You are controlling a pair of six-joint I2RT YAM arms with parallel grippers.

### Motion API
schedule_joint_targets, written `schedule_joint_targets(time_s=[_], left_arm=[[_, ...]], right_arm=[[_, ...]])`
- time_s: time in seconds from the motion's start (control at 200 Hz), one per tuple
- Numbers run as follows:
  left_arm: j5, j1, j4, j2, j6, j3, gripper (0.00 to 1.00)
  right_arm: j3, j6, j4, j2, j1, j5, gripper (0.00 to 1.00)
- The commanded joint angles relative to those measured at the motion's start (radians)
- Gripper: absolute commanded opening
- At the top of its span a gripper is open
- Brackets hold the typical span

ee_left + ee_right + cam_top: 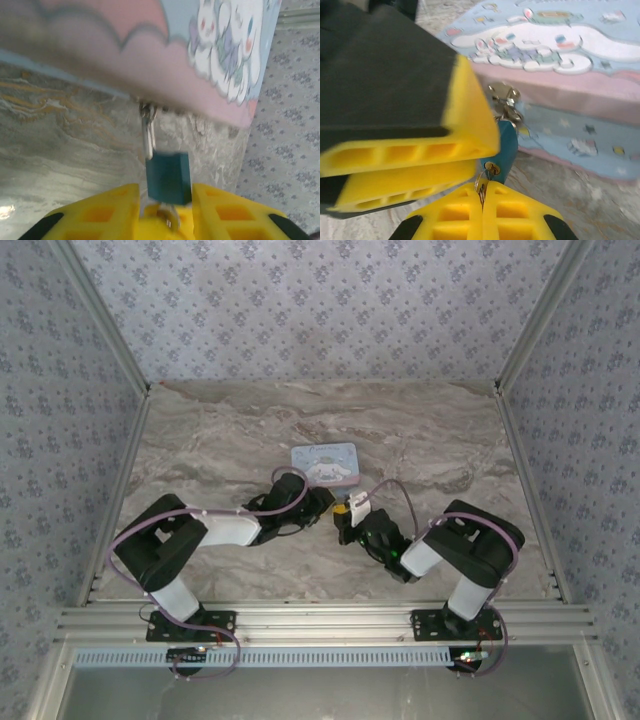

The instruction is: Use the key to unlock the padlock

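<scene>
Yellow fingers of the right pincer (481, 199), bottom centre of its wrist view, pinch the key (483, 181), seated in the padlock (506, 142) that hangs mid-frame from the hasp (505, 95) of the tin box (580, 95). Around the padlock body the left pincer (167, 192) is open. Best turn the key gently about its own axis, with the left bracing against twist.

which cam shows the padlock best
Left wrist: the padlock hangs in full, body and shackle, inside the left gripper. The right wrist view shows part of its body and the keyhole with the key in, the rest behind that gripper. Top view: too small to make out.
</scene>
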Motion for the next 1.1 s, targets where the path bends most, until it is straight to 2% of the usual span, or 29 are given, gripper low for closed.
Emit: schedule_joint_targets(time_s=[0.0, 0.235, 0.38, 0.54, 0.804, 0.989, 1.094], left_arm=[[0.01, 0.004, -0.048, -0.042, 0.028, -0.027, 0.4], [-0.028, 0.055, -0.238, -0.194, 0.11, -0.049, 0.56], [-0.019, 0.13, -0.321, -0.301, 0.158, -0.073, 0.63], [-0.002, 0.221, -0.42, -0.386, 0.226, -0.068, 0.69], [0.031, 0.304, -0.493, -0.41, 0.278, -0.039, 0.72], [0.06, 0.332, -0.519, -0.356, 0.321, 0.018, 0.74], [0.072, 0.334, -0.53, -0.312, 0.369, 0.071, 0.76]], right_arm=[[-0.029, 0.106, 0.045, 0.025, -0.013, 0.046, 0.0], [-0.064, 0.277, 0.091, 0.041, -0.03, -0.013, 0.0], [-0.074, 0.408, 0.158, 0.088, -0.054, -0.084, 0.0], [-0.083, 0.473, 0.214, 0.137, -0.106, -0.15, 0.0], [-0.113, 0.493, 0.198, 0.097, -0.157, -0.158, 0.26], [-0.15, 0.474, 0.149, 0.022, -0.19, -0.139, 0.38], [-0.142, 0.456, 0.075, -0.064, -0.237, -0.215, 0.4]])
